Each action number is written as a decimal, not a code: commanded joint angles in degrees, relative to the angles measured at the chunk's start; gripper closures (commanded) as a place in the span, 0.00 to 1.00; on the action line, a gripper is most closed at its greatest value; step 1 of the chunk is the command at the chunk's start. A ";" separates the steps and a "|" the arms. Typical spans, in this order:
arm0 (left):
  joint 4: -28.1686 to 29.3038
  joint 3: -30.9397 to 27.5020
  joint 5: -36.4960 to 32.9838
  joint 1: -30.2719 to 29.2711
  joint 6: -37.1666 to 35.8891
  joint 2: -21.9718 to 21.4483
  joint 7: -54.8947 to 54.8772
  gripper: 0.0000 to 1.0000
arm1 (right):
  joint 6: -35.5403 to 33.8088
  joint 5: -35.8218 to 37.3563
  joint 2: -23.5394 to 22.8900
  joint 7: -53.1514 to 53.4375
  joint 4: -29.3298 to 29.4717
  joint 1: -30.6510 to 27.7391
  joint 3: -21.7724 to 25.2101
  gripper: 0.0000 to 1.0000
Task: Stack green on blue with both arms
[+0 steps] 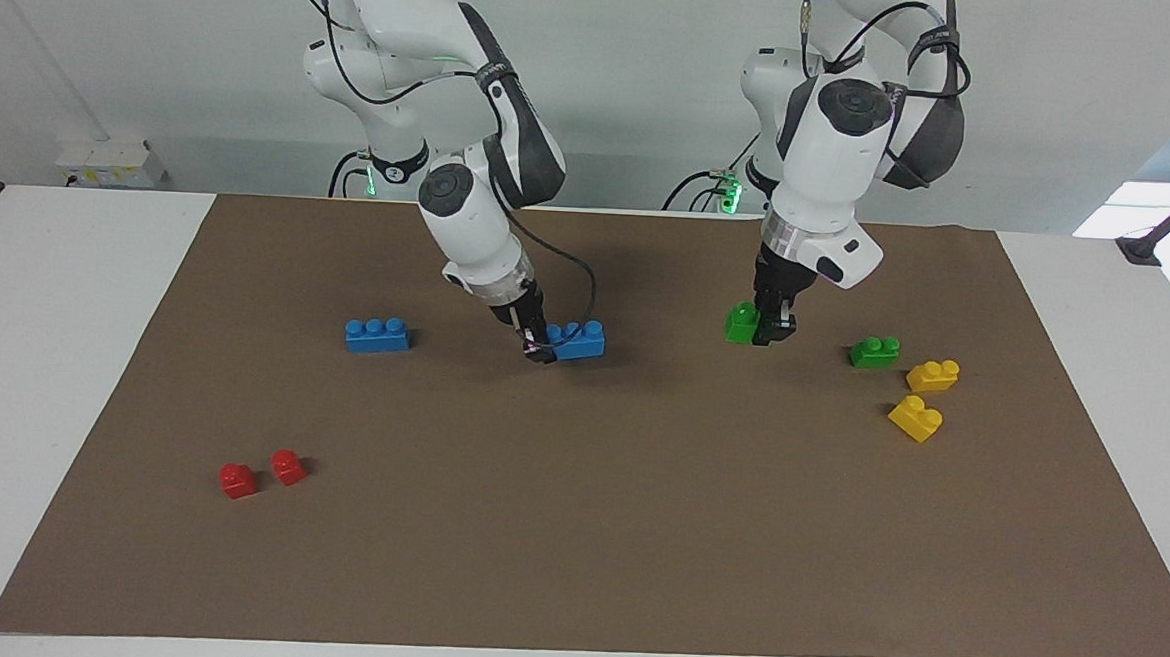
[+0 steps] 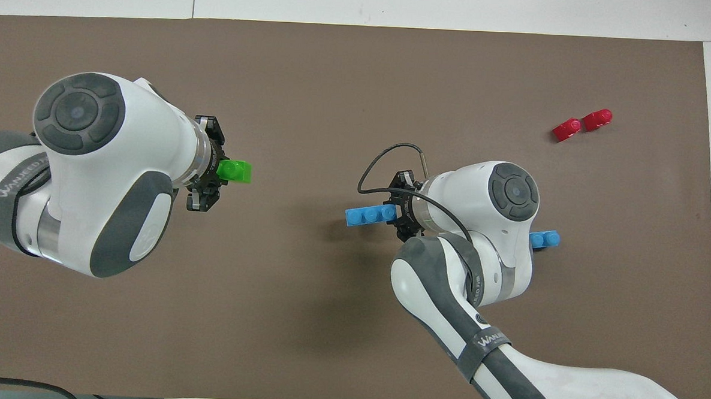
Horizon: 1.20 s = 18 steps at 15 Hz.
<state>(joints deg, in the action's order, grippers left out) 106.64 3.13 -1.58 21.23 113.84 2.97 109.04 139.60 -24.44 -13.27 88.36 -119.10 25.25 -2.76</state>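
My left gripper (image 1: pixel 768 330) is shut on the small green brick (image 1: pixel 742 323) and holds it well above the brown mat (image 1: pixel 637 491). In the overhead view the green brick (image 2: pixel 236 171) sticks out of that gripper (image 2: pixel 211 170) toward the right arm. My right gripper (image 1: pixel 541 349) is shut on one end of the long blue brick (image 1: pixel 581 340) and holds it low over the mat's middle. In the overhead view the blue brick (image 2: pixel 368 215) juts from that gripper (image 2: pixel 400 216) toward the left arm. A wide gap separates the two bricks.
A second blue brick (image 1: pixel 376 335) lies on the mat toward the right arm's end, partly under that arm in the overhead view (image 2: pixel 546 239). A second green brick (image 1: pixel 873 352) and two yellow bricks (image 1: pixel 933 375) (image 1: pixel 915 417) lie toward the left arm's end. Two red bricks (image 1: pixel 238 480) (image 1: pixel 287 466) lie farther out.
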 commanded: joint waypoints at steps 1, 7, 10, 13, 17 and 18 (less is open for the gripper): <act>2.60 -0.76 -0.35 3.54 2.26 -1.65 3.98 1.00 | 1.90 -1.31 -0.79 -1.26 -0.78 0.50 0.04 1.00; 5.94 -0.84 -0.44 9.43 8.06 -0.34 11.70 1.00 | 4.90 -1.31 -2.73 -3.72 -1.92 1.64 0.04 1.00; 7.53 -0.76 -0.44 10.67 10.43 0.28 13.46 1.00 | 4.90 -1.31 -2.73 -3.99 -2.01 1.64 0.04 1.00; 7.44 -0.93 -0.53 12.86 12.10 3.18 17.95 1.00 | 4.90 -1.40 -2.64 -5.48 -2.62 1.47 0.04 1.00; 6.74 -0.93 -0.62 14.36 12.81 4.59 21.73 1.00 | 4.98 -1.40 -2.55 -5.57 -2.89 1.47 0.04 1.00; 6.74 -0.93 -0.79 14.71 13.42 4.85 22.78 1.00 | 4.98 -1.31 -2.55 -5.66 -3.15 1.47 0.04 1.00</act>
<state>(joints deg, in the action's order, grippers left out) 113.64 3.17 -1.58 34.12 125.91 7.15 129.15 143.15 -24.44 -16.34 84.91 -120.90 26.86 -2.66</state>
